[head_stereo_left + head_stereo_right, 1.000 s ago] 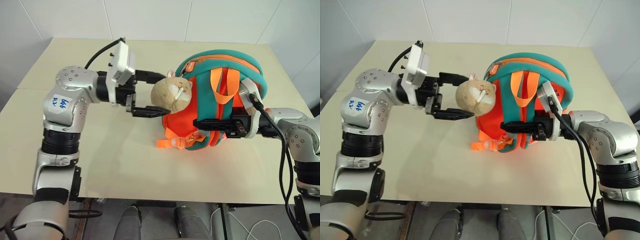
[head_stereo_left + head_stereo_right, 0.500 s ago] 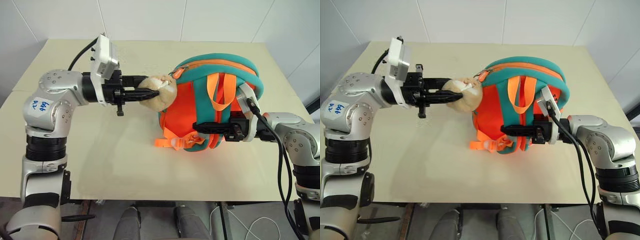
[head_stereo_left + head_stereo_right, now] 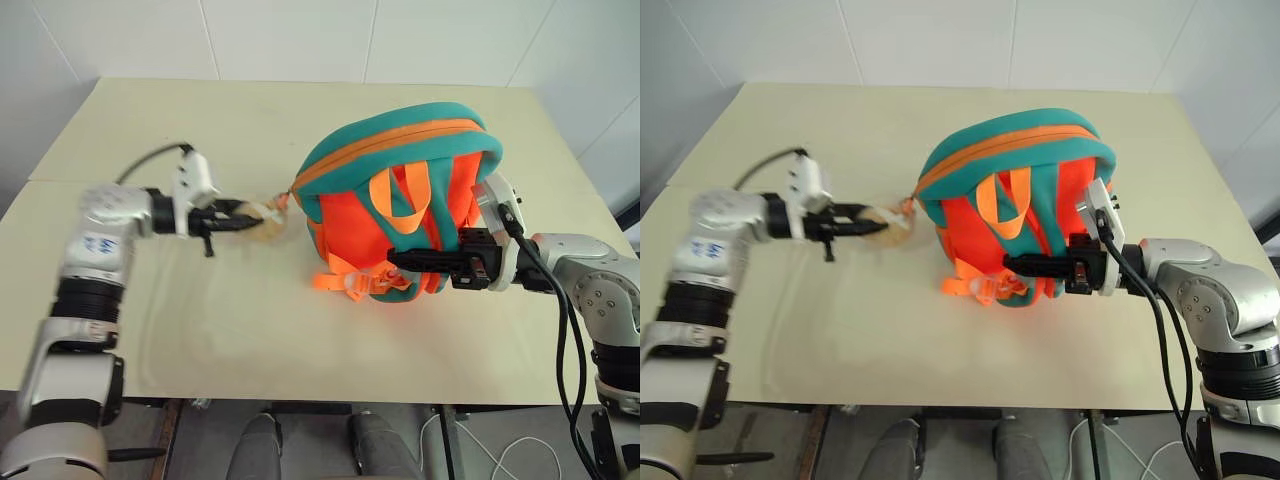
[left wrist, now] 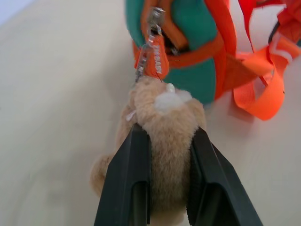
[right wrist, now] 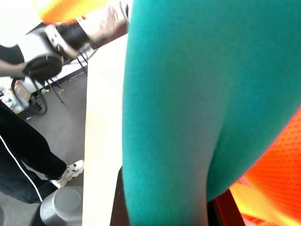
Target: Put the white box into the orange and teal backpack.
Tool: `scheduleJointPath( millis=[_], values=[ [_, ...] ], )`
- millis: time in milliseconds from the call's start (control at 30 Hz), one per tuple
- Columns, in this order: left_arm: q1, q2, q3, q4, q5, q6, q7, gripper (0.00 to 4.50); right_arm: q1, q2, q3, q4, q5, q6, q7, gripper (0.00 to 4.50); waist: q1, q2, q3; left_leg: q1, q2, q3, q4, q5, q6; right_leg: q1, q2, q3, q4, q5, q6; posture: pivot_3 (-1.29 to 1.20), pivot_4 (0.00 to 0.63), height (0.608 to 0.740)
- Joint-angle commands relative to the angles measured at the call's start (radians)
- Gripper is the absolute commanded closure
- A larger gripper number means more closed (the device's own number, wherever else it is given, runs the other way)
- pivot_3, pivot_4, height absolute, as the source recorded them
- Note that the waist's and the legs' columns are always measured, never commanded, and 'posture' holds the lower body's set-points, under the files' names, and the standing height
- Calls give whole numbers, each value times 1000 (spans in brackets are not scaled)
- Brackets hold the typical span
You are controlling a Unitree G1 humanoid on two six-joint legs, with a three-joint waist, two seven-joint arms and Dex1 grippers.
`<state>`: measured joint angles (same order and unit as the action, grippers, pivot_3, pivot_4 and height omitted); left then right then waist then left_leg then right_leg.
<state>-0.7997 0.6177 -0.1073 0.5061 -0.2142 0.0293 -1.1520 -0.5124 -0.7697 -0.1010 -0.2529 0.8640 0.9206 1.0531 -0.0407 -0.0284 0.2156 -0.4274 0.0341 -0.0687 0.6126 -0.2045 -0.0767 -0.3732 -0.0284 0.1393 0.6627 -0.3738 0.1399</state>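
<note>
Left gripper (image 4: 164, 179) pinches the plush toy (image 4: 162, 141), tugging the zipper; right gripper (image 3: 425, 262) clamped on a teal strap (image 5: 174, 117). Backpack (image 3: 400, 190) mid-table. White box unseen. Pull steadily along the zipper, keeping the bag braced.

Beige table (image 3: 300, 340) against white tiled wall (image 3: 300, 40); person's dark-trousered leg, white shoe (image 5: 70, 169) on grey floor.
</note>
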Motion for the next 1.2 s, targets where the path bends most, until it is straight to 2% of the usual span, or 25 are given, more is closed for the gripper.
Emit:
scheduleJointPath(
  millis=[33,133,267,333,467,700,767,800,967,1200],
  values=[
    [23,-68,-43,21,61,-51,42,3751,22,18,-36,-56,24,-11,-39,4500,9,0,0,0,0,0,0,0,0,0,0,0,0,0,0,0,150,740],
    [36,-112,-47,-22,61,-49,63,3751,36,35,-25,-72,-4,-37,-74,4500,10,0,0,0,0,0,0,0,0,0,0,0,0,0,0,0,150,740],
    [80,-93,-40,-117,48,-3,50,3751,36,65,-49,-69,-1,-54,-126,4500,10,0,0,1,0,0,0,0,0,0,0,0,1,0,0,0,150,740],
    [107,-66,-13,-194,26,41,52,3240,34,78,-71,-68,-9,-68,-168,4500,10,0,0,1,0,0,0,0,0,0,0,0,1,0,0,0,150,740],
    [140,-15,96,-359,-48,103,95,2071,48,89,-166,-126,29,-119,-205,3241,10,0,0,0,0,0,0,0,0,0,0,0,1,0,0,0,150,740],
    [283,143,266,-612,-227,360,77,0,223,-15,-306,-229,-9,-168,-197,878,10,0,0,0,1,0,-2,0,0,0,0,0,-1,0,0,0,150,740],
    [335,179,290,-646,-254,396,63,0,283,-40,-341,-237,-32,-194,-186,178,10,0,0,0,0,0,-2,0,1,0,-1,0,-2,0,0,0,150,740],
    [342,185,288,-658,-261,411,68,0,298,-52,-353,-224,-39,-207,-176,33,10,0,0,1,0,0,-2,0,1,1,0,0,-2,0,0,0,150,740],
    [405,199,324,-689,-285,430,84,0,442,-33,-443,-212,-150,-321,-227,33,12,-1,0,3,0,0,-2,0,1,4,0,0,-2,1,0,0,150,740],
    [435,221,264,-687,-243,416,62,0,446,-70,-398,-189,-221,-400,-200,33,-4,0,0,7,0,1,-2,0,1,7,0,1,-4,1,0,0,150,740]
  ],
)
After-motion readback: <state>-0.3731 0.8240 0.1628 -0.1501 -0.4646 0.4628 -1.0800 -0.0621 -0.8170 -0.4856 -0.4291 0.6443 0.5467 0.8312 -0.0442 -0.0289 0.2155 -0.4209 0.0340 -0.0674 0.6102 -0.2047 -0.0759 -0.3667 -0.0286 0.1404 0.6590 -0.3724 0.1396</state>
